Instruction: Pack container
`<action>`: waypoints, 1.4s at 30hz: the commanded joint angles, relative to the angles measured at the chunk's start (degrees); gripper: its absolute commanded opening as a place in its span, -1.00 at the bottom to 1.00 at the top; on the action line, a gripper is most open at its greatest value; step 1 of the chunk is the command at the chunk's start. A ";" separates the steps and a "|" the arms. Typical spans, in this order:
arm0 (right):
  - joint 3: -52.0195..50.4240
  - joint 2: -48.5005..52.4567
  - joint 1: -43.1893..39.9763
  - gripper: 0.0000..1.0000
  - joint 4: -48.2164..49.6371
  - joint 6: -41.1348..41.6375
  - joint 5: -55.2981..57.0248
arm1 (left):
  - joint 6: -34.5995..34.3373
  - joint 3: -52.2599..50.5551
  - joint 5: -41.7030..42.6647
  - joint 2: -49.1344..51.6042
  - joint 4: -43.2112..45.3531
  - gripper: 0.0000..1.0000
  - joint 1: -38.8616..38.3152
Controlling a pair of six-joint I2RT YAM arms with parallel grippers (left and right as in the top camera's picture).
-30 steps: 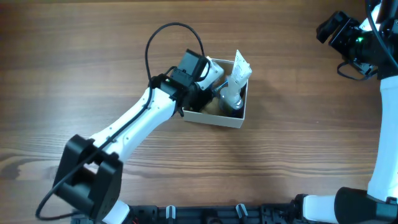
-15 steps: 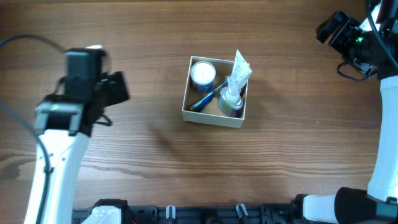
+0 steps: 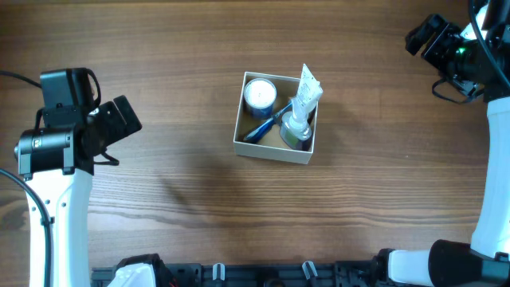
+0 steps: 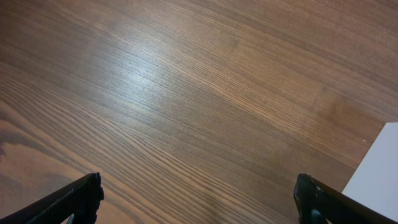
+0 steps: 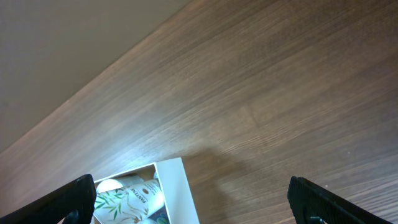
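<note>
Left gripper point(image 3: 121, 119) pulled back further to frame left; jaws spread wide, empty | right gripper point(image 3: 424, 36) upper right; jaws spread, empty | container point(image 3: 271, 151) frame centre; jar point(image 3: 260, 94) inside

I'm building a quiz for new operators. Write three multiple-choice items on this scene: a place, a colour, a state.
1. Where in the container is the round jar? A) far left corner B) near right corner C) outside it
2. What colour is the pen? A) red B) blue C) green
3. How is the left gripper? A) shut on the pen B) shut, empty C) open, empty
Answers: 1A, overhead shows it in that corner; 2B, its barrel is blue; 3C, its fingers stand wide apart with nothing between.
</note>
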 commanded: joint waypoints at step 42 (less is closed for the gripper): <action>-1.27 -1.01 0.59 1.00 -3.85 -15.54 -0.70 | 0.48 0.09 0.72 0.02 -0.04 1.00 0.31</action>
